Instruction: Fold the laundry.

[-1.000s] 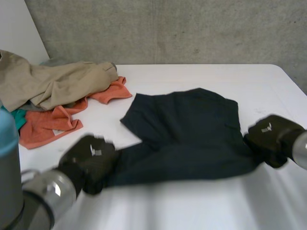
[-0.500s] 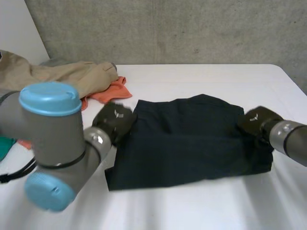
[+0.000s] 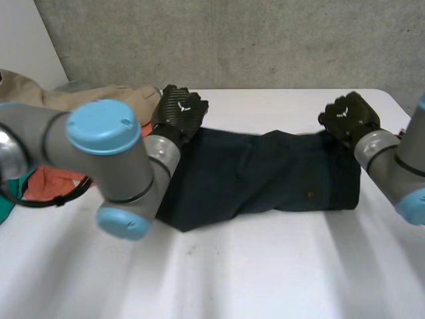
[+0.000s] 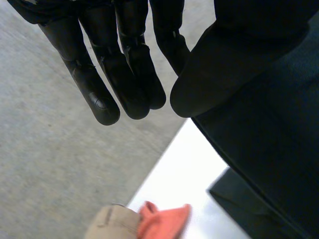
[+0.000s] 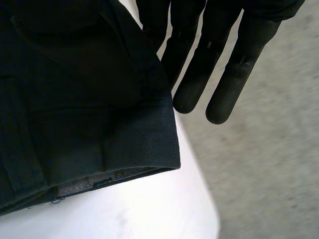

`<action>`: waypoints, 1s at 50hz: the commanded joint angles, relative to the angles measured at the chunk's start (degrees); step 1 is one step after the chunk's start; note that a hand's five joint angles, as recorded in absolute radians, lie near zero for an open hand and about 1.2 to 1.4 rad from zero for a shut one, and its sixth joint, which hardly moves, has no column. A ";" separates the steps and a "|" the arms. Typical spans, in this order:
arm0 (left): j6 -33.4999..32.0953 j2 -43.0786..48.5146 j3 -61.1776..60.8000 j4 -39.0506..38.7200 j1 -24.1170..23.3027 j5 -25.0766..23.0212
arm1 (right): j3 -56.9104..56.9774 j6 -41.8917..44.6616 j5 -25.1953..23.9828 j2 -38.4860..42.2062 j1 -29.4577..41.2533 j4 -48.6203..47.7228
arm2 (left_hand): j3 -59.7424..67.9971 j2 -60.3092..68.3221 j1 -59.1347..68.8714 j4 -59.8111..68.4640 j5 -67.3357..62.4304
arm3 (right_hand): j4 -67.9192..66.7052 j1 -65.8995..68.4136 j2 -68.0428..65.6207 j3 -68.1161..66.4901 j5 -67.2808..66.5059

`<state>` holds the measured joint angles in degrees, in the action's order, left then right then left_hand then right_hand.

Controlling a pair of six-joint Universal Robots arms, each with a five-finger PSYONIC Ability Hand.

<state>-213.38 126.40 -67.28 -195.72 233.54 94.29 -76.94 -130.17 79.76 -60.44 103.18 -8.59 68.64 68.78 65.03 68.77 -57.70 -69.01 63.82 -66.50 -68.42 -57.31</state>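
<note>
Garment: a dark navy cloth garment (image 3: 265,176) hangs in a long band over the middle of the white bench (image 3: 265,272), held up by the two hands.
Left hand: the black left hand (image 3: 178,109) sits at the garment's far corner on the left arm's side, back upward. In the left wrist view its fingers (image 4: 104,84) are straight and close together, with the thumb alongside them. It grips the garment's corner. The navy cloth (image 4: 279,159) hangs just beside the thumb.
Right hand: the black right hand (image 3: 348,116) is at the garment's opposite far corner, back upward. In the right wrist view a hemmed corner of the cloth (image 5: 75,99) covers the hand's (image 5: 239,64) near side, and the hand has hold of the cloth.
Laundry pile: a tan fabric garment (image 3: 33,93), an orange cloth (image 3: 46,183) and a bit of teal cloth (image 3: 6,206) lie heaped on the bench beyond the left arm, apart from the navy garment.
Backdrop: a grey concrete wall (image 3: 232,40) stands behind the bench.
</note>
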 commanded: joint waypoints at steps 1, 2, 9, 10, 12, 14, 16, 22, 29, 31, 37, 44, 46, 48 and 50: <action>-7.39 14.46 11.36 -13.33 1.21 -0.07 | 7.58 0.17 0.56 11.81 0.79 -15.99 | 11.36 11.22 14.97 11.23 -12.30 | -10.99 16.18 -13.50 -11.58 -12.69; -8.01 16.14 12.95 -14.67 1.30 0.19 | 8.56 0.18 0.65 13.14 0.97 -17.32 | 11.36 11.22 14.97 11.23 -12.30 | -10.99 16.18 -13.50 -11.58 -12.69; -11.18 26.51 24.90 -18.20 2.62 0.02 | 17.78 0.35 1.62 24.56 1.32 -21.20 | 11.36 11.22 14.97 11.23 -12.30 | -3.06 8.25 -5.56 -3.65 -4.75; -11.18 27.40 25.79 -18.20 2.79 -0.07 | 18.58 0.35 1.71 25.45 1.32 -21.29 | 11.36 11.22 14.97 11.23 -12.30 | 13.01 -7.82 10.50 12.42 11.31; -11.27 28.72 26.94 -18.20 2.79 -0.25 | 19.72 0.26 1.71 26.86 1.41 -21.55 | 11.36 11.22 14.97 11.23 -12.30 | 39.80 -34.61 37.29 39.21 38.10; -11.18 29.60 27.29 -18.38 2.62 -0.25 | 20.95 0.00 1.97 27.75 1.67 -21.82 | -18.71 -18.85 -15.09 -18.83 17.76 | 59.01 -53.82 56.50 58.42 57.31; -11.27 29.52 26.60 -18.46 2.62 -0.33 | 21.22 -0.70 3.54 27.05 1.85 -22.08 | -58.64 -58.78 -55.03 -58.77 57.70 | 59.01 -53.82 56.50 58.42 57.31; -10.83 22.41 17.99 -18.55 1.48 0.02 | 16.31 -8.16 6.54 18.72 1.68 -18.67 | -58.64 -58.78 -55.03 -58.77 57.70 | 59.01 -53.82 56.50 58.42 57.31; -9.43 8.35 1.21 -18.20 1.56 0.10 | 7.08 -19.15 1.90 2.36 0.53 1.45 | -58.64 -58.78 -55.03 -58.77 57.70 | 59.01 -53.82 56.50 58.42 57.31; -8.73 6.06 -2.05 -17.94 1.56 0.02 | 5.76 -20.39 -0.21 1.21 -0.08 6.54 | -58.64 -58.78 -55.03 -58.77 57.70 | 59.01 -53.82 56.50 58.42 57.31; -3.37 -1.33 -12.25 -15.57 1.48 -0.25 | -0.13 -22.24 -6.19 0.06 -4.65 20.45 | -58.64 -58.78 -55.03 -58.77 57.70 | 50.18 -44.99 47.68 49.59 48.49; 2.17 -3.27 -15.77 -12.14 1.21 -0.25 | -3.65 -21.36 -6.82 3.30 -5.62 13.09 | -58.64 -58.78 -55.03 -58.77 57.70 | 45.47 -40.29 42.97 44.89 43.78; 2.61 -3.27 -16.04 -11.79 1.21 -0.25 | -3.74 -21.36 -6.55 5.24 -5.71 11.06 | -58.64 -58.78 -55.03 -58.77 57.70 | 43.79 -38.60 41.29 43.20 42.10; 3.05 -3.27 -16.21 -11.52 1.21 -0.25 | -3.48 -21.36 -6.38 7.26 -5.80 9.21 | -58.64 -58.78 -55.03 -58.77 57.70 | 42.78 -37.59 40.27 42.19 41.08; 3.05 -3.27 -16.21 -11.52 1.30 -0.25 | -3.04 -21.18 -6.29 8.67 -5.71 8.42 | -58.64 -58.78 -55.03 -58.77 57.70 | 41.10 -35.92 38.60 40.52 39.41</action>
<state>-211.48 122.83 -83.44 -208.12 234.79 94.03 -80.55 -151.76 72.71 -56.82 97.36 5.45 12.10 11.71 10.97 11.67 -2.74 -21.24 20.98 -19.90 -21.43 -11.80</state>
